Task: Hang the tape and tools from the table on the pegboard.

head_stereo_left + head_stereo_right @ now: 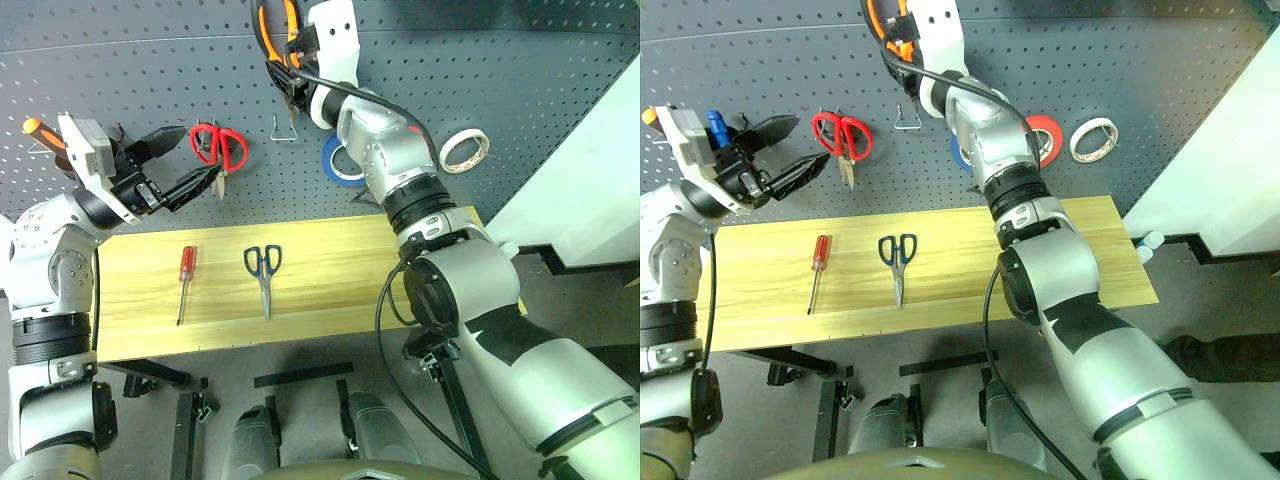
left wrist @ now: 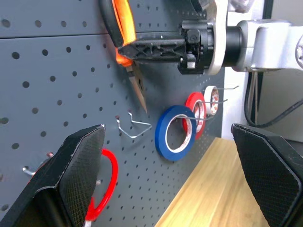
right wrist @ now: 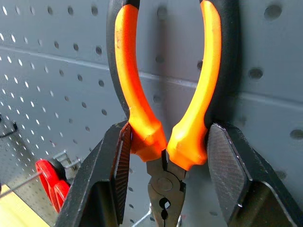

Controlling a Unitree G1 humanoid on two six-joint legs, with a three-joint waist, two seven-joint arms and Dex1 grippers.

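Pliers (image 3: 163,137), nose down against the pegboard (image 1: 480,60), are pinched at the handles by the raised right gripper (image 3: 165,156). Left gripper (image 2: 170,175) hovers spread wide. Screwdriver (image 1: 185,280) and scissors (image 1: 264,272) lie on the table (image 1: 330,260).

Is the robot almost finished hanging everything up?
Partly. The whitish tape already hangs on the pegboard. The right tool is shut on the orange-and-black pliers, holding them up against the board. The red-handled screwdriver and dark-handled scissors lie on the table, waiting. The left tool is open and holds nothing.
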